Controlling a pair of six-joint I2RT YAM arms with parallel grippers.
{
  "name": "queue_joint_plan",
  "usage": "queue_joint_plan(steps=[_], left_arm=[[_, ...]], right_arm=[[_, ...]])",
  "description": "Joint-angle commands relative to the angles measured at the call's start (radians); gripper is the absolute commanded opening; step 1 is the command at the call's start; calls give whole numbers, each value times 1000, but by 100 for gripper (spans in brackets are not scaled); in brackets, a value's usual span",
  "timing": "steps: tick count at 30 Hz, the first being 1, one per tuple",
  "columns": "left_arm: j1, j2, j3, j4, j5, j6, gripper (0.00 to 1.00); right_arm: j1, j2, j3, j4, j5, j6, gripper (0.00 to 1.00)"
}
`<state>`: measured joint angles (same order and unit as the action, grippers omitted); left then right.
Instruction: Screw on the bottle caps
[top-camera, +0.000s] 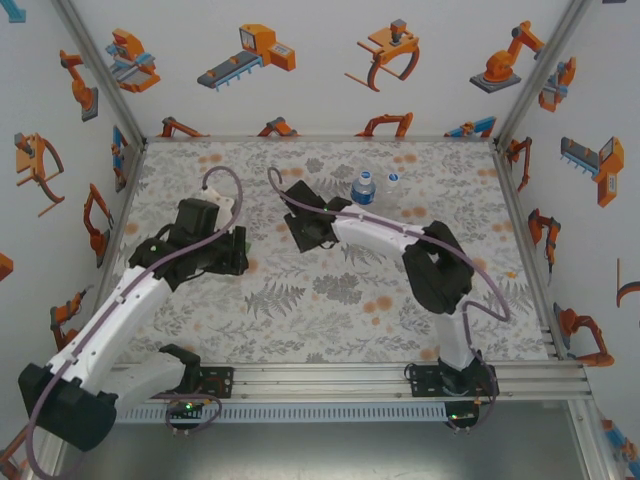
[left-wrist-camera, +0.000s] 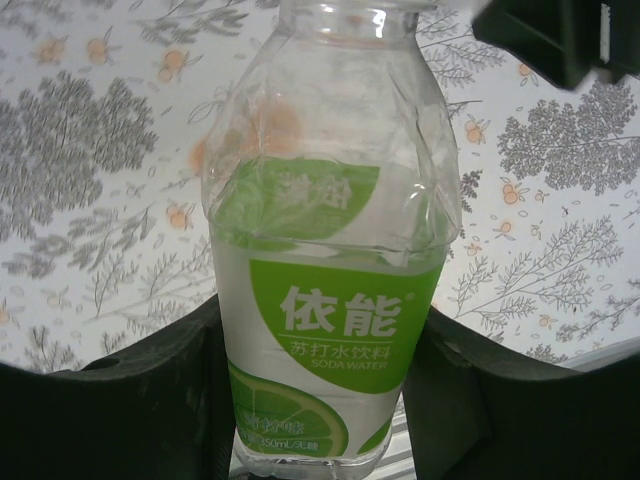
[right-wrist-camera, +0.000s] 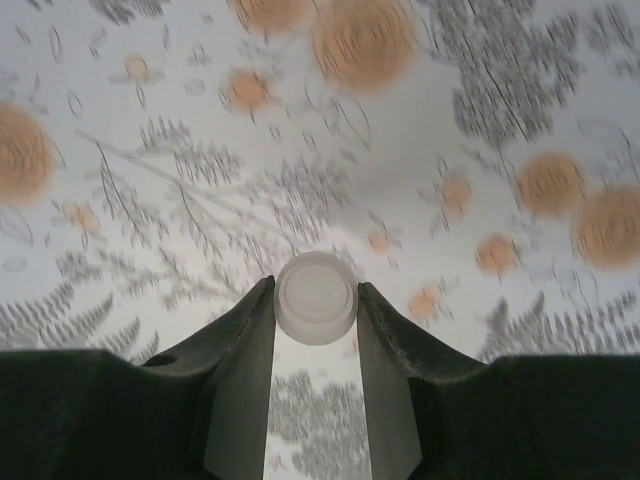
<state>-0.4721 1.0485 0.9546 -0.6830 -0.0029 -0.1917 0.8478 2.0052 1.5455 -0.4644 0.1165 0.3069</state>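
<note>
**Left gripper clamped on the clear plastic bottle with the green label; right gripper pinching a small round whitish plastic cap.**

The green-labelled bottle stands up between the closed left fingers over the left middle of the table, its neck open and bare. A dark blocky shape, too blurred to name, sits just beside its mouth. The pinched cap sits between the right fingertips near the table's centre, apart from that bottle, with the cloth blurred behind it. Toward the far edge a clear plastic bottle with a blue label stands upright, and a second clear bottle, with a white-and-blue cap on, stands just beside it on its right. A pale cloth printed with grey leaves and orange blossoms covers the table. White walls with orange robot drawings and aluminium posts enclose it, and a metal rail runs along the near edge.
</note>
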Motion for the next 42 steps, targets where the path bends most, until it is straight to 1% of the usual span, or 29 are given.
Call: queue_joint_plan(steps=[1,5,9,11,14,21,28,34,42], left_arm=[[7,52,64,105,93,134,18],[10,122,111,135,152,225,15],[9,181,159,133,196,314,6],[11,197,177,122,207,348,4],[10,199,169,127,209,386,3],[10,166,90,187,217,368,3],[9,172,93,189,208,368,4],[9,179,98,185,213,368,5],[9,184,102,181,220,368,5]], right_arm=[[-1,-106,-141,-18,18,96,34],[0,-231,-316,5,18,180,34],[0,-326,-453,20,18,251,34],[1,-350,-498,20,21,273,34],[3,-360,-542,30,26,285,35],[4,-332,-554,27,24,289,41],[3,-364,-513,-36,35,284,44],[3,-402,-506,-48,19,291,43],[3,-371,-511,-38,8,294,42]])
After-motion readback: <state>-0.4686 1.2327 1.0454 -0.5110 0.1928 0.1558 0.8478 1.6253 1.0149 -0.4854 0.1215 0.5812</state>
